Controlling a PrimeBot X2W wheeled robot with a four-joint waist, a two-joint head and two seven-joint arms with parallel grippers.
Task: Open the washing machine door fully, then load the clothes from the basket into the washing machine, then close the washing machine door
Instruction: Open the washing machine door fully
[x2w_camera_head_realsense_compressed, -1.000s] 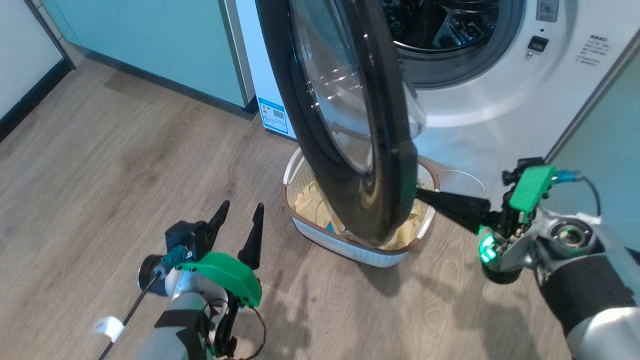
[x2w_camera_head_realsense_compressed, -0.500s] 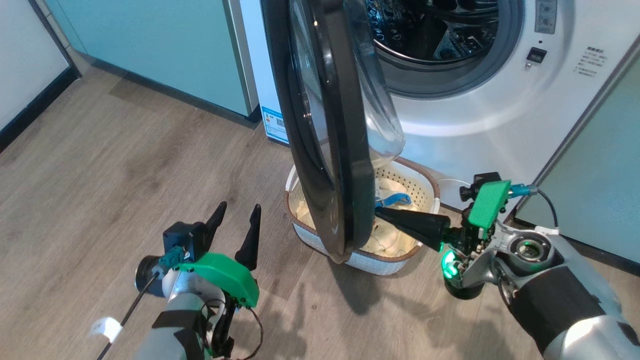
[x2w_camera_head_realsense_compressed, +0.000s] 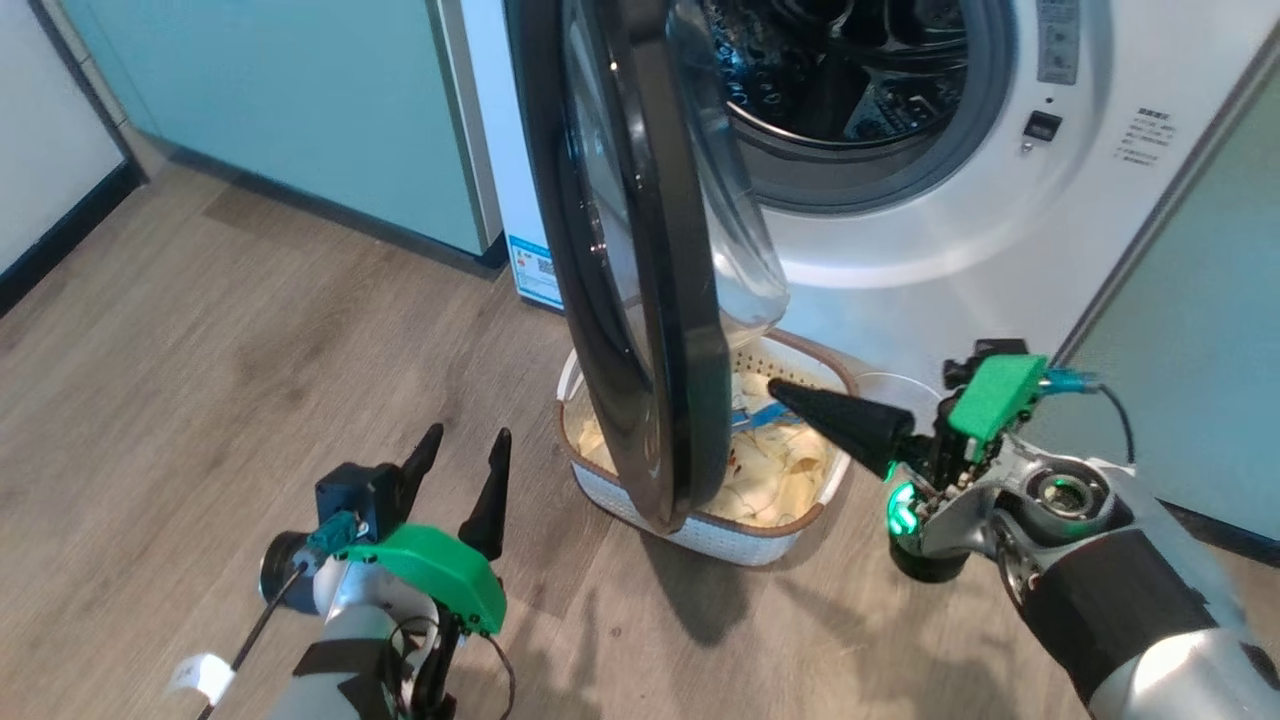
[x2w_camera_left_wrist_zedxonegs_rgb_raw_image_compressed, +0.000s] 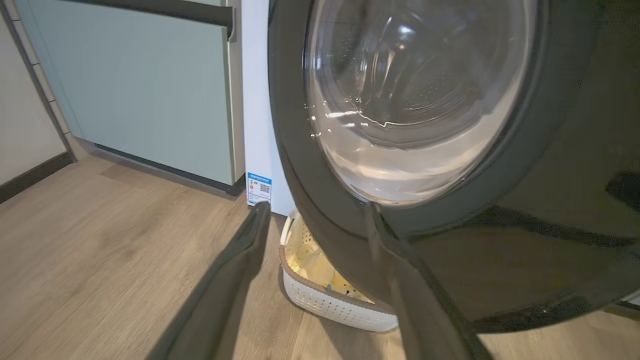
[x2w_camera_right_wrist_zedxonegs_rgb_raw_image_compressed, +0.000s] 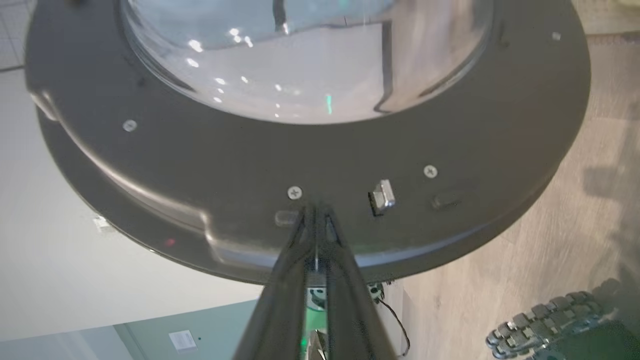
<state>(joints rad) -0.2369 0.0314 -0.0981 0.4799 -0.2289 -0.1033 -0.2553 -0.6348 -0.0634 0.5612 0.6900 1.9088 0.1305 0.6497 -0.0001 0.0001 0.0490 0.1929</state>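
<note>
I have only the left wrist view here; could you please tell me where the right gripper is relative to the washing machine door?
Observer: The right gripper is shut, on the inner side of the washing machine door, with its tip pointing at the rim beside the metal latch.
Operator: Thank you. I see just a corner of the basket; what is in it?
Observer: Pale yellow clothes with blue trim cover the floor of the basket, below that gripper.
Operator: And is anything in the drum?
Observer: The part of the drum that the head view shows is bare steel, with no garments.
</note>
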